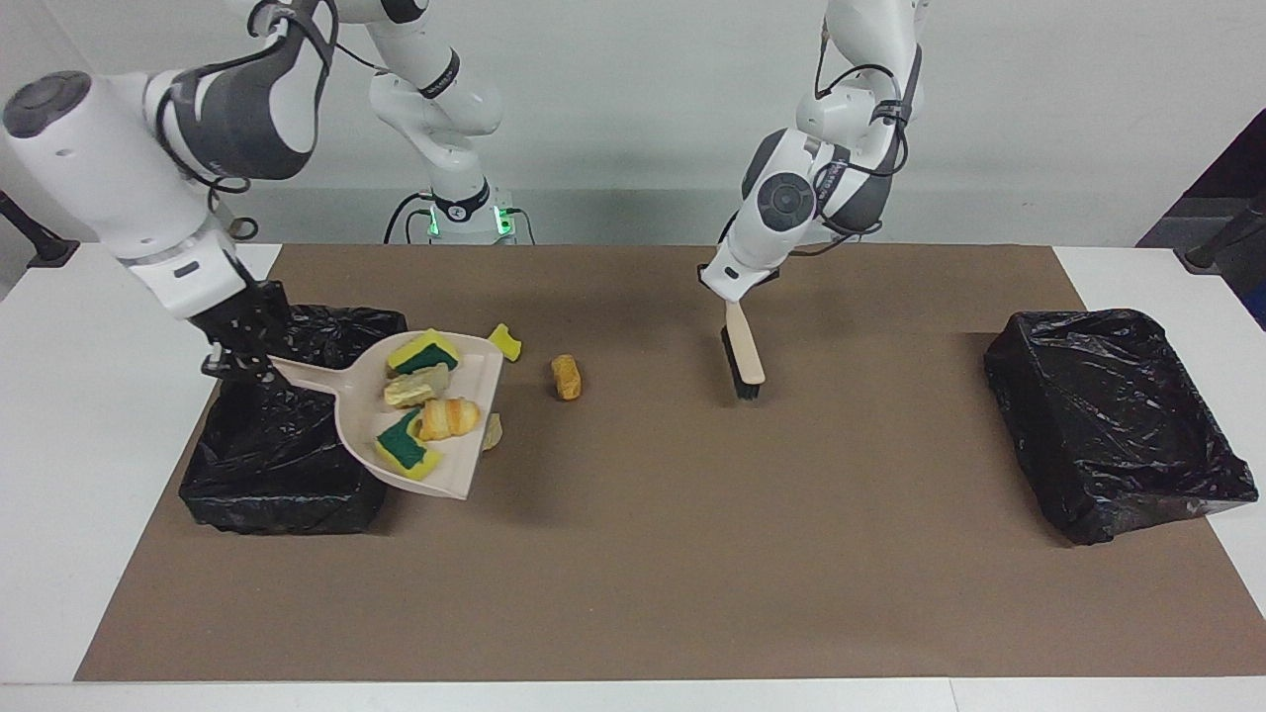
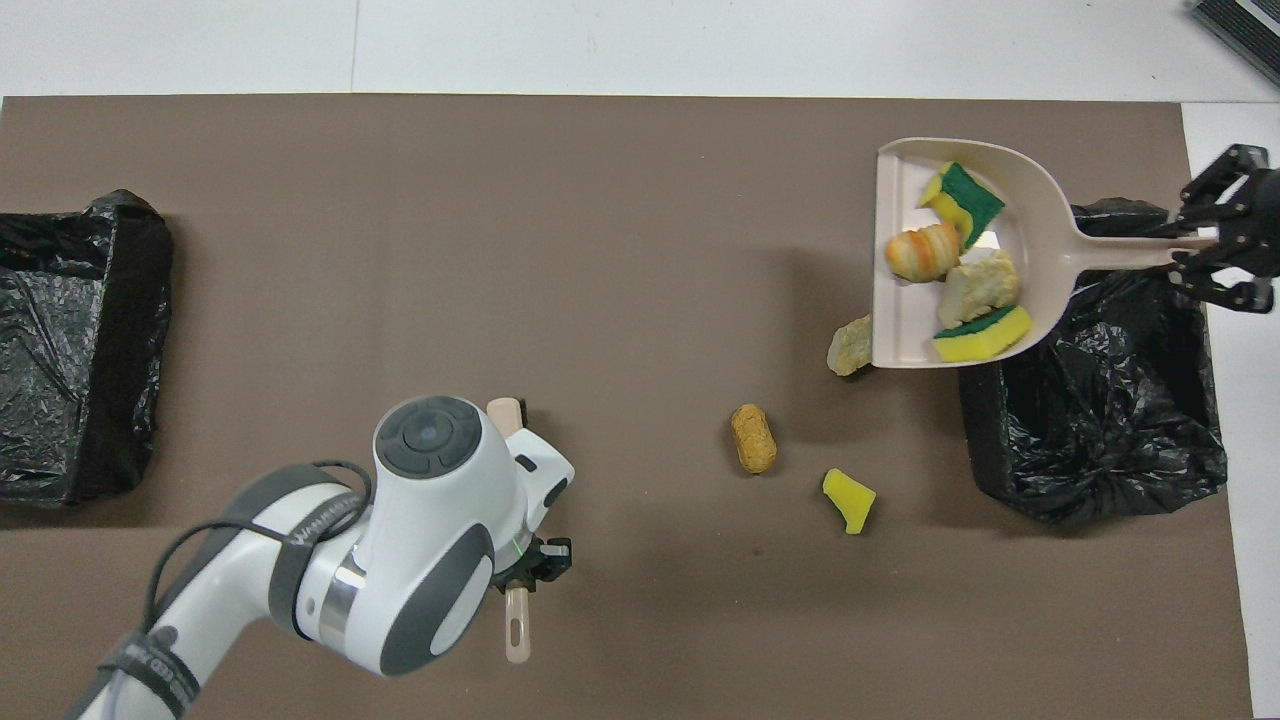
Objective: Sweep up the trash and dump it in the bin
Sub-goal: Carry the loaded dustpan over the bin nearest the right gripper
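The right gripper [image 1: 240, 358] has its jaws clenched on the handle of the dustpan [image 1: 420, 410] and holds it in the air above the bin [image 1: 297, 435] at the right arm's end of the worktop [image 1: 633, 554]. Four pieces of trash ride in the pan: two sponges [image 1: 423, 352], a pale lump [image 1: 410, 388] and an orange bread roll [image 1: 447, 417]. The pan sits fairly level, its open lip reaching out past the bin's edge over the mat, so nothing is spilling.

The left gripper [image 1: 734, 297] is over the middle of the worktop, jaws clamped on the brush [image 1: 742, 361], which hangs bristles down.

This looks like the dumping step. Next, I'd expect the pan to be drawn fully over the bin and tipped so the load slides into the black liner, not onto the mat.

The job is not finished: a yellow chunk [image 2: 848, 500], a tan lump [image 2: 753, 438] and another pale piece [image 2: 850, 346] lie on the mat beside the bin. A second bin [image 1: 1118, 420] sits at the left arm's end.
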You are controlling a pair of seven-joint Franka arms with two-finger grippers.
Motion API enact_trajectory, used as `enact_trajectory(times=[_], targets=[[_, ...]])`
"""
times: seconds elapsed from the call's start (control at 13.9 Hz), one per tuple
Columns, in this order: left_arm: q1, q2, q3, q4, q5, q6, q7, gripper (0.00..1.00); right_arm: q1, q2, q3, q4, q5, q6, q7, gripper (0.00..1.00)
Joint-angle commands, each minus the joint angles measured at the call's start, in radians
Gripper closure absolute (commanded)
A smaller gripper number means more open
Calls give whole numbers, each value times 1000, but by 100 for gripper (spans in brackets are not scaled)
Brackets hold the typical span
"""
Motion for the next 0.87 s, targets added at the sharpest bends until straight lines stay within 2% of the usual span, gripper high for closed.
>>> enact_trajectory(times=[0.0, 0.14, 0.29, 0.58, 0.72, 0.79], targets=[[-110, -146, 17, -134, -74, 49, -5, 100, -99, -115, 11, -188, -6, 79, -84, 100], [-142, -143, 17, -170, -75, 95, -69, 100, -155, -166, 9, -285, -67, 182, -137, 100], [-138, -132, 19, -191, -132, 138, -234, 100, -184, -187, 8, -335, -147, 228, -131, 100], [-132, -133, 22, -213, -183, 175, -237, 94, -238, -204, 2, -397, -216, 278, -118, 100], [-51, -121, 22, -214, -287, 194, -235, 77, -224, -204, 9, -405, -347, 275, -53, 100], [-34, -113, 22, -211, -305, 194, -235, 75, -203, -204, 11, -403, -418, 265, -8, 100]])
